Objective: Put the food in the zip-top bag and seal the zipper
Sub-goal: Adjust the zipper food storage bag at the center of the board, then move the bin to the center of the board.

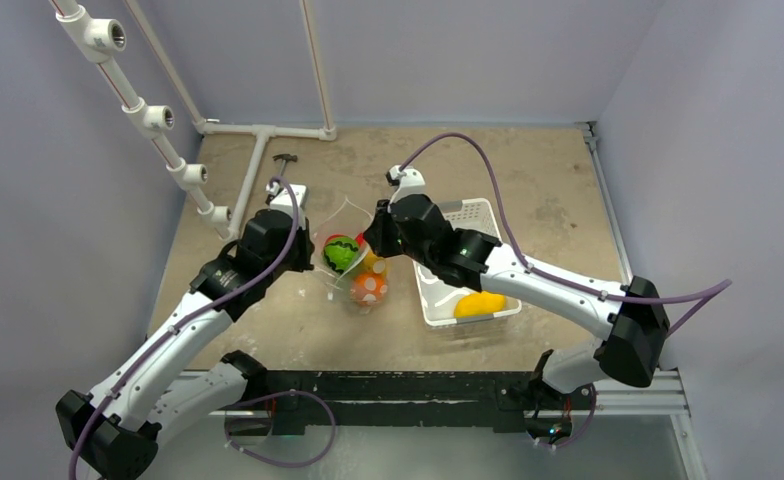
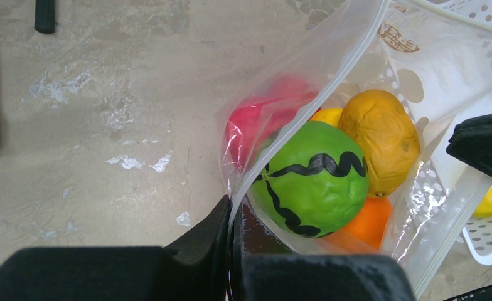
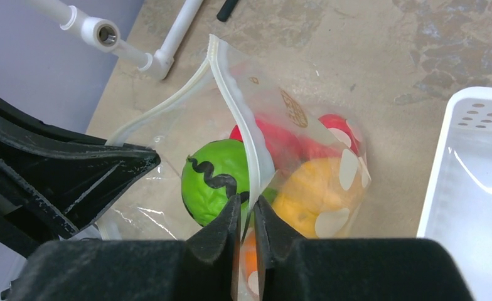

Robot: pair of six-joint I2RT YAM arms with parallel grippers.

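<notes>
Several fruits (image 2: pixel 312 179) lie inside the bag (image 3: pixel 331 157); one yellow fruit (image 1: pixel 479 304) is left in the basket (image 1: pixel 480 212). Left gripper (image 2: pixel 233 216) and right gripper (image 3: pixel 248 210) each pinch a bag lip (mouth agape); zipper (image 3: pixel 231 88) unsealed.

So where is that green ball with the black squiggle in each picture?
Top external: green fruit at centre, inside the zip-top bag.
Left wrist: just right of centre.
Right wrist: just left of centre.
Shared landmark: white basket, right of it in all three.
</notes>
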